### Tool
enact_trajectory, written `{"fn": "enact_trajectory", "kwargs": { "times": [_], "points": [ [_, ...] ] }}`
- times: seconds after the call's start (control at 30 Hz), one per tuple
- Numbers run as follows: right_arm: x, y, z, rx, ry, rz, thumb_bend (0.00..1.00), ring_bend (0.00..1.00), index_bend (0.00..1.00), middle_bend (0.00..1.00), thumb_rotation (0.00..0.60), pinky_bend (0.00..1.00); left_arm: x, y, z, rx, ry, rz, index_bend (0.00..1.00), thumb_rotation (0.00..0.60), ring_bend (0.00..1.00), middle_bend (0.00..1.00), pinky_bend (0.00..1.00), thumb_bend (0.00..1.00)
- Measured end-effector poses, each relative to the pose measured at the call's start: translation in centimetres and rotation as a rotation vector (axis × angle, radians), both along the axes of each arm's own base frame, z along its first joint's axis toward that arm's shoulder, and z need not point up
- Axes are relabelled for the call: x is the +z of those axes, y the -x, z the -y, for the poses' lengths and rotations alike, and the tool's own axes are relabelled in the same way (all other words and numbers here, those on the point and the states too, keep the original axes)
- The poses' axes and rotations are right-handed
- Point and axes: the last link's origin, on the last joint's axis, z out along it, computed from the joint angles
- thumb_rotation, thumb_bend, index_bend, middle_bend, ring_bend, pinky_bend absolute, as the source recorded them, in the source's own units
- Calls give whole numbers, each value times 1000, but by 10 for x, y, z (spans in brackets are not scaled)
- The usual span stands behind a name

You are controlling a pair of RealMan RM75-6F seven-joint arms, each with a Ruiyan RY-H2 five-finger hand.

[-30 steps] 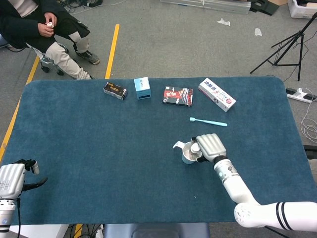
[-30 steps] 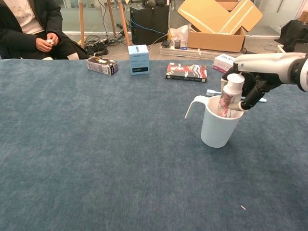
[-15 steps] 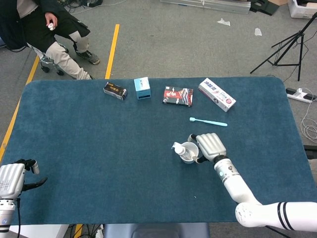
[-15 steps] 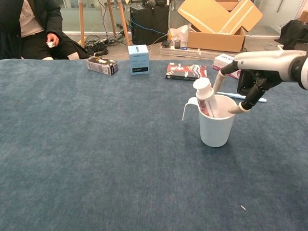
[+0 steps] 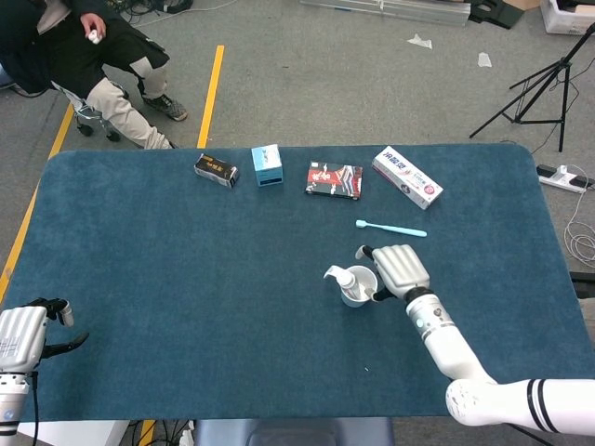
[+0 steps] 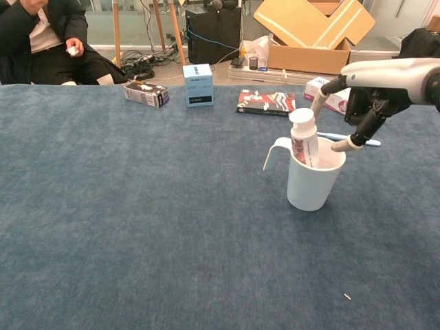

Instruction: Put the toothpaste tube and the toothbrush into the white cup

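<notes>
The white-capped toothpaste tube (image 6: 303,141) stood tilted inside the white plastic handled cup (image 6: 311,180), right of centre in the chest view. My right hand (image 6: 363,113) hovered just beside the cup's rim, fingers spread, holding nothing. The pale blue toothbrush (image 5: 391,228) lay behind them. Only the head view showed my left hand (image 5: 24,338), lower left, fingers apart and empty.

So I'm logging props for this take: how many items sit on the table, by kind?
Boxes: 4
Toothbrush: 1
White cup: 1
Toothpaste tube, in the cup: 1
Total: 7
</notes>
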Motion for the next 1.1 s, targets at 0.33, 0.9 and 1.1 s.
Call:
{"fn": "enact_trajectory", "kwargs": {
  "times": [0.33, 0.9, 1.1],
  "points": [
    [32, 6, 12, 13, 114, -52, 142, 1000, 324, 1000, 600, 1000, -1, 0, 0, 0, 3, -2, 662, 600, 534, 621, 632, 42],
    [16, 65, 57, -49, 224, -258, 197, 1000, 383, 1000, 600, 1000, 4, -2, -1, -6, -13, 12, 662, 600, 534, 621, 631, 43],
    [-5, 85, 71, -58, 233, -314, 208, 1000, 389, 1000, 600, 1000, 4, -3, 0, -10, -8, 17, 662, 600, 534, 621, 632, 42]
  ]
}}
